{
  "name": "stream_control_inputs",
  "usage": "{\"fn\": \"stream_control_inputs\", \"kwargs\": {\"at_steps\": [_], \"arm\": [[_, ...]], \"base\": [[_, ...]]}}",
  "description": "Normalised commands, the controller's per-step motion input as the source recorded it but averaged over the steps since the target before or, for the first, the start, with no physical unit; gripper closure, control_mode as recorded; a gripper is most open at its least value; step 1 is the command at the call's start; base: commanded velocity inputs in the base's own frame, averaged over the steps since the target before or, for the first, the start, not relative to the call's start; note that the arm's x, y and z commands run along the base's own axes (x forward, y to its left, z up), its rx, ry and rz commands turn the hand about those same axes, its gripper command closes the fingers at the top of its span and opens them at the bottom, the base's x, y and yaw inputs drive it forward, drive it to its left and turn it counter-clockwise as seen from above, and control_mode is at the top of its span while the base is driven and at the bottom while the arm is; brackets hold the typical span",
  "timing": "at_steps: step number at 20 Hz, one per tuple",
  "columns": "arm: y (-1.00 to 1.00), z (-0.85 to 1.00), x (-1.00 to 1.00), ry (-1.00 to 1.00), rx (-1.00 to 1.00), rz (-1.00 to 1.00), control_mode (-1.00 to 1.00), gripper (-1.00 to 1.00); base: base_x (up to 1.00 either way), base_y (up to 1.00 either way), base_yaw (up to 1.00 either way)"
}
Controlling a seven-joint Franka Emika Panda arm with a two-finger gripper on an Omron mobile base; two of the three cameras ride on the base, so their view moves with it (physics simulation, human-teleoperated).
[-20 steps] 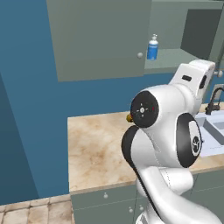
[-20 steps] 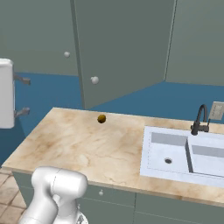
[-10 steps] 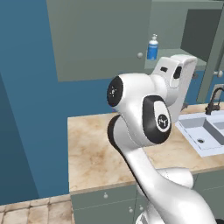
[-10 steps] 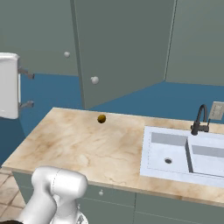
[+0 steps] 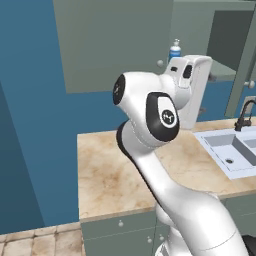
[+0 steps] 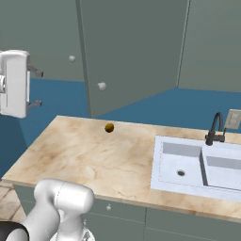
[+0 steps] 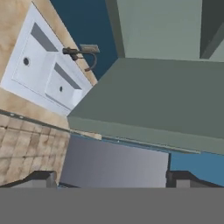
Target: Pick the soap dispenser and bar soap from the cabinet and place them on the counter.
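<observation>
I judge the task barely begun: nothing from the cabinet (image 5: 115, 45) sits on the counter (image 5: 110, 170) yet. The soap dispenser (image 5: 174, 51) stands on the inner shelf, at about one o'clock from my arm's elbow in the left base view, partly hidden behind the hand. I cannot find the bar soap. My gripper (image 6: 34, 87) hangs raised beside the cabinet, fingers spread wide and holding nothing. A small dark-yellow ball (image 6: 109, 127) rests on the counter, at ten o'clock from the sink (image 6: 197, 162). Both picks and both placements remain
</observation>
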Motion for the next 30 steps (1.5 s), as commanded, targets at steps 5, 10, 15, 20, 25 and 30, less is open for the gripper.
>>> {"fn": "stream_control_inputs", "kwargs": {"at_steps": [5, 10, 15, 20, 25, 30], "arm": [[0.00, 0.00, 0.18, 0.00, 0.00, 0.00, -1.00, -1.00], [0.00, 0.00, 0.08, 0.00, 0.00, 0.04, -1.00, -1.00], [-0.04, 0.00, 0.08, 0.00, 0.00, 0.06, -1.00, -1.00], [-0.07, 0.00, 0.04, 0.00, 0.00, 0.06, -1.00, -1.00], [-0.05, 0.00, 0.09, 0.00, 0.00, 0.02, -1.00, -1.00], [-0.04, 0.00, 0.20, 0.04, -0.02, 0.00, -1.00, -1.00]], "base": [[0.00, 0.00, 0.00], [0.00, 0.00, 0.00], [0.00, 0.00, 0.00], [0.00, 0.00, 0.00], [0.00, 0.00, 0.00], [0.00, 0.00, 0.00]]}}
